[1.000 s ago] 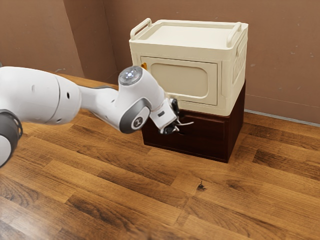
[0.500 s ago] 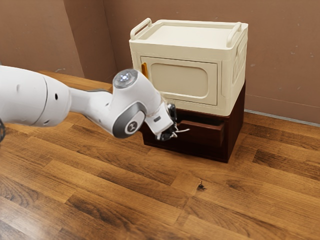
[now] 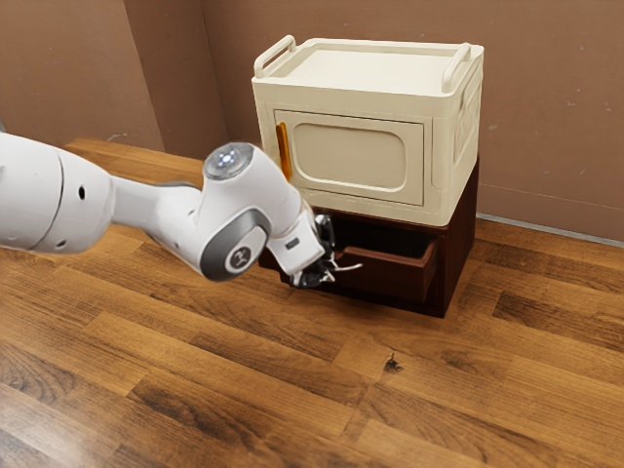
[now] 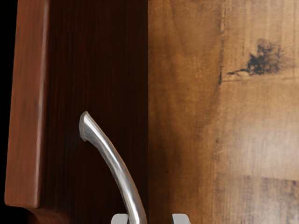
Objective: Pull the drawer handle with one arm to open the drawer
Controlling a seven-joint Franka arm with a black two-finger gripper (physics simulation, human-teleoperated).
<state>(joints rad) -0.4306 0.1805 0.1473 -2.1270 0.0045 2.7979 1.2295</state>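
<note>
end effector held wide, its two fingers standing apart with the curved metal handle between them; the handle lies close against one finger, and a gap shows on the other's side, so it looks hooked rather than squeezed. the handle is on the front of the drawer, which stands partly out of the dark cabinet, its inside showing behind the front panel. the cabinet sits toward the far edge of the wooden surface, near the wall, with the cream box on top. the step in hand is the pull itself, and it looks well along. to do it well, draw straight out from the cabinet front, level and slow, letting the near finger bear evenly on the handle. a sideways or upward drift could slide the handle out through the loose side or rack the drawer in its opening. too hard a tug might drag the cabinet, so ease off as the drawer nears its full reach.
</note>
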